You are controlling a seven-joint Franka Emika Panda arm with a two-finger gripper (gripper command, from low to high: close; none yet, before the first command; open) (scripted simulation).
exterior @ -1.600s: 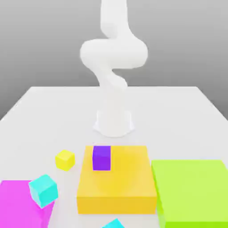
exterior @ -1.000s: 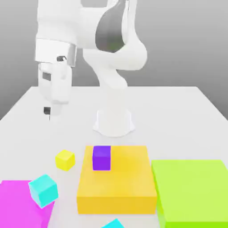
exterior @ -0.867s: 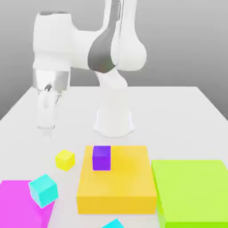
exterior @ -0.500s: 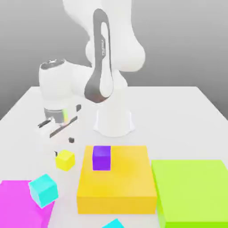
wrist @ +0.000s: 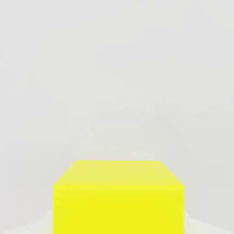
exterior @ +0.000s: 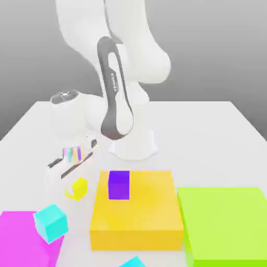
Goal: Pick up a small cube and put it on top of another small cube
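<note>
Grey backdrop and a white table (exterior: 208,135) frame the scene, with the arm bent low over the near part of the exterior view's left.

Farthest toward that left, a magenta block (exterior: 18,234) lies below and well apart from the claw (exterior: 73,180), with a cyan cube (exterior: 51,223) perched at its edge. Next comes the claw itself, tipped at a slant, with the small cube (exterior: 79,189) right at its tip; the hand view has this bright-yellow cube (wrist: 119,196) close up, square-on and sitting flat on the table. Whether the fingers are spread or closed on it I cannot tell, as the hand's body blurs over them.

The cube looks rigid, plain-faced and light, so it should not deform; its smooth sides may slip, so the hold should fall on two opposite flat faces near mid-height, not on the corners.

Just beside the claw, toward the exterior view's right, the big orange-yellow block (exterior: 138,219) carries a purple cube (exterior: 119,184), a likely place to stack. Beyond it, close by, lies a lime-green block (exterior: 224,221), and a second cyan piece (exterior: 133,262) peeks in at the near edge.

Against half a second ago, the hand has dropped lower and nearer the yellow cube, which then sat clear below the fingers. A second ago the arm was high over the far left; before that, it stood upright over its base. No block has shifted.
</note>
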